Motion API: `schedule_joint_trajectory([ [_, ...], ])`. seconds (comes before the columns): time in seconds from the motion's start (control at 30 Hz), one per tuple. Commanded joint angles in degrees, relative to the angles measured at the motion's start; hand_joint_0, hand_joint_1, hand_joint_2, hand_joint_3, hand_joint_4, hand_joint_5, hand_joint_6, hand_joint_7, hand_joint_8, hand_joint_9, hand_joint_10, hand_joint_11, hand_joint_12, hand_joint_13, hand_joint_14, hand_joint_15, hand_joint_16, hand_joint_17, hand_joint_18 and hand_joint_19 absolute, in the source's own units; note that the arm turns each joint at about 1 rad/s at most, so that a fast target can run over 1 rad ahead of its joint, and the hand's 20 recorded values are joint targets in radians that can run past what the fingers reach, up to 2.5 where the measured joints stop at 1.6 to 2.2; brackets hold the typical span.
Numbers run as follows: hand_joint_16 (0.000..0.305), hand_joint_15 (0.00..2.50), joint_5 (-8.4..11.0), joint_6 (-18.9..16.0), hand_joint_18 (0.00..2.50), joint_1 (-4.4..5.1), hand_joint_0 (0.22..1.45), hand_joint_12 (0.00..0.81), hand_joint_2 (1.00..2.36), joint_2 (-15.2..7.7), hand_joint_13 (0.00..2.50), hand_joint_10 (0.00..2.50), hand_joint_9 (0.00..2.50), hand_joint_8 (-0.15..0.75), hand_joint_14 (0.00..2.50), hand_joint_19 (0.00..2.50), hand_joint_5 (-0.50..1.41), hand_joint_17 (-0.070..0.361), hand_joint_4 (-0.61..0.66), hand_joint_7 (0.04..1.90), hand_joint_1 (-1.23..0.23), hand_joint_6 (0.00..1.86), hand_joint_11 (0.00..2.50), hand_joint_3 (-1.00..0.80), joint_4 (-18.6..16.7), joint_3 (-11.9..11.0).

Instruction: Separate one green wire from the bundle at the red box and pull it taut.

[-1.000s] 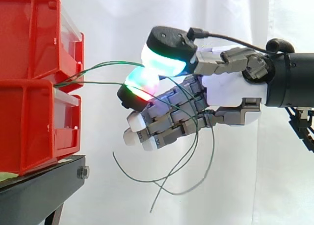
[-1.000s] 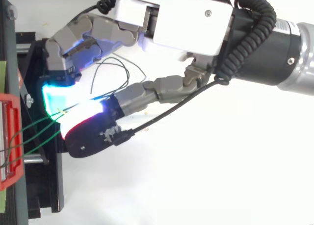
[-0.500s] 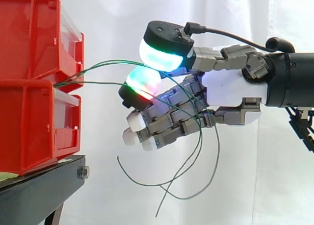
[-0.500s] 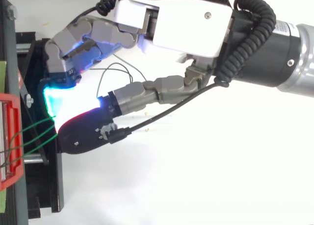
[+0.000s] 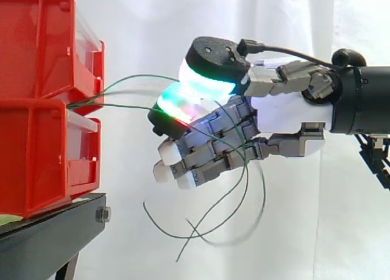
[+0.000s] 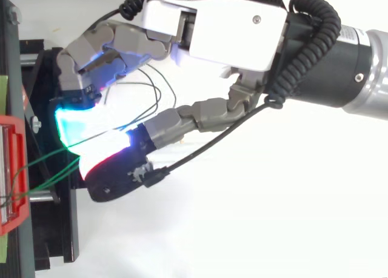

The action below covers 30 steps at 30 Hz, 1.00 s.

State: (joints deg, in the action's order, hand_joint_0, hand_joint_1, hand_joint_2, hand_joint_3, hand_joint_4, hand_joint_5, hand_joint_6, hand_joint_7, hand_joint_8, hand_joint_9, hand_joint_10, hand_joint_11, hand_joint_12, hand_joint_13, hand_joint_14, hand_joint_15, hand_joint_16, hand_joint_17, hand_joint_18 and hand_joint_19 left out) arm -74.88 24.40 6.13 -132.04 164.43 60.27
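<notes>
Apparently tighter pinch on green wires (image 5: 116, 105)

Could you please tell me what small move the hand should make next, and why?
Probably ease the hand a little to the right, away from the red bins. Its fingers pinch the green wires. Two strands run from the bins into that pinch, and the upper one bows upward, so there is slack to take up.

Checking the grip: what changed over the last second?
The hand reclosed: its thumb, lifted half a second ago, is back down on the finger pad, pinching a green wire. The loose ends swung left. The bins stayed put.
</notes>
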Motion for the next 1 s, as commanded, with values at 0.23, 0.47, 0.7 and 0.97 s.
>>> schedule_joint_trajectory([
  [0.23,0.049,0.26,0.00,-0.58,0.55,0.02,0.52,0.357,1.00,0.03,0.61,0.01,0.83,0.314,0.01,0.28,-0.17,0.110,0.20,1.03,-0.69,0.90,0.56,-0.50,0.10,0.02],
  [0.47,0.048,0.28,0.00,-0.84,0.52,0.02,0.51,0.359,1.00,0.03,0.61,0.01,0.85,0.325,0.01,0.29,-0.17,0.107,0.20,1.05,-0.55,0.89,0.55,-0.50,-0.08,0.11],
  [0.7,0.044,0.27,0.00,-0.84,0.49,0.02,0.56,0.348,1.00,-0.06,0.60,0.01,0.85,0.316,0.01,0.29,-0.16,0.100,0.19,1.08,-0.58,0.88,0.56,-0.43,-0.16,0.11],
  [0.97,0.043,0.26,-0.09,-0.93,0.50,0.02,0.58,0.343,1.02,-0.06,0.60,0.02,0.86,0.315,0.01,0.28,-0.16,0.096,0.16,1.10,-0.65,0.90,0.57,-0.24,-0.25,0.11],
])
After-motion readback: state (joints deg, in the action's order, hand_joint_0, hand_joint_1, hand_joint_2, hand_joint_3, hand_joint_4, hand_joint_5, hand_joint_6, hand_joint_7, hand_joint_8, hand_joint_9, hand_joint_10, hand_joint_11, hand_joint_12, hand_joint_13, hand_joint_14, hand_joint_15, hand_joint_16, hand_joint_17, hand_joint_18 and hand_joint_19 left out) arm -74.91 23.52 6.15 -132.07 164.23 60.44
